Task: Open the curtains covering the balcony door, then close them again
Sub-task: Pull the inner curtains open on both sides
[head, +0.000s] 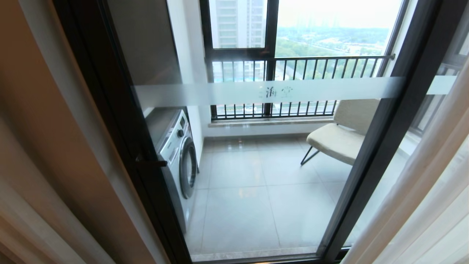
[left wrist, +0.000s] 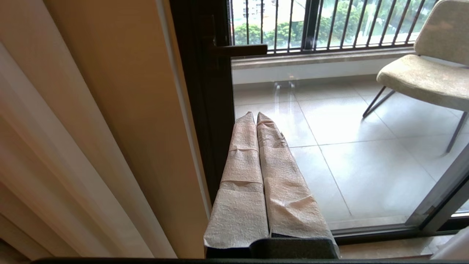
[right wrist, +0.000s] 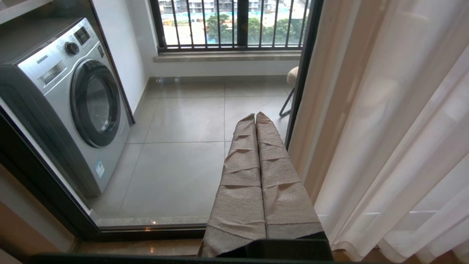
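- Here, the curtains (head: 421, 190) hang drawn back either side of the balcony door (head: 256, 146).
- Soft, light pleats; likely best pinched at a leading edge.
- Left gripper (left wrist: 255, 115) and right gripper (right wrist: 255, 116) idle, jaws pressed together, empty.
- Washing machine (right wrist: 69, 102) reads SAMSUNG.

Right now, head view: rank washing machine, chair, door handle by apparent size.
1. and 2. washing machine and chair: similar spread in this view. Both are cut off by the balcony door frame, so I won't rank them.
3. door handle: clearly smallest, a short black lever on the frame.
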Tool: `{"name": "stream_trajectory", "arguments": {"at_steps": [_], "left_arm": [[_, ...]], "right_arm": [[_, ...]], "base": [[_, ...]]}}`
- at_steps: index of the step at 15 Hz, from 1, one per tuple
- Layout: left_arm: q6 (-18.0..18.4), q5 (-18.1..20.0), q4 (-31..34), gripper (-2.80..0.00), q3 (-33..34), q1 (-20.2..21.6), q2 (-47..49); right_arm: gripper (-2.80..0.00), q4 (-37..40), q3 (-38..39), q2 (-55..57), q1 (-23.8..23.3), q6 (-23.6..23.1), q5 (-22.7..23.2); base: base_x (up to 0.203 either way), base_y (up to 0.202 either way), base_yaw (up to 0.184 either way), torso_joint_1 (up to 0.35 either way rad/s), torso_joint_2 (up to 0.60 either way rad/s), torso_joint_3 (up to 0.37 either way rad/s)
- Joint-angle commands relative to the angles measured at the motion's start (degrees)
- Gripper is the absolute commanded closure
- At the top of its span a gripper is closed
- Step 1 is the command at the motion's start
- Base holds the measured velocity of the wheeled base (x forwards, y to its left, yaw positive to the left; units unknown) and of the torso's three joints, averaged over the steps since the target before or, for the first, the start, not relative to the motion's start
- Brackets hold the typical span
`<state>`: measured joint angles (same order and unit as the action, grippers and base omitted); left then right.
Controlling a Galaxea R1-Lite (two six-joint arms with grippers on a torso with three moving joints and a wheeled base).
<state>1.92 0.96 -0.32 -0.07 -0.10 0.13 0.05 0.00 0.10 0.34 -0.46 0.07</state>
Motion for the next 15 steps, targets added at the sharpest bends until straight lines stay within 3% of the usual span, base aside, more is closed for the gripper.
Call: {"name": "stream_trajectory", "arguments": {"at_steps": [1, 15], "left_arm": [[0.02, -0.08, -0.04, 0.00, -0.01, 0.01, -0.13], [0.02, 0.00, -0.04, 0.00, -0.01, 0.01, -0.13]], "right_arm": [[0.00, 0.00, 0.00, -0.01, 0.02, -0.06, 0.02], [0.00, -0.05, 0.00, -0.01, 0.02, -0.06, -0.07]], "base": [[0.000, -0.197, -0.001, -0.002, 0.00, 0.002], [0.000, -0.190, 0.000, 0.002, 0.00, 0.002]]}}
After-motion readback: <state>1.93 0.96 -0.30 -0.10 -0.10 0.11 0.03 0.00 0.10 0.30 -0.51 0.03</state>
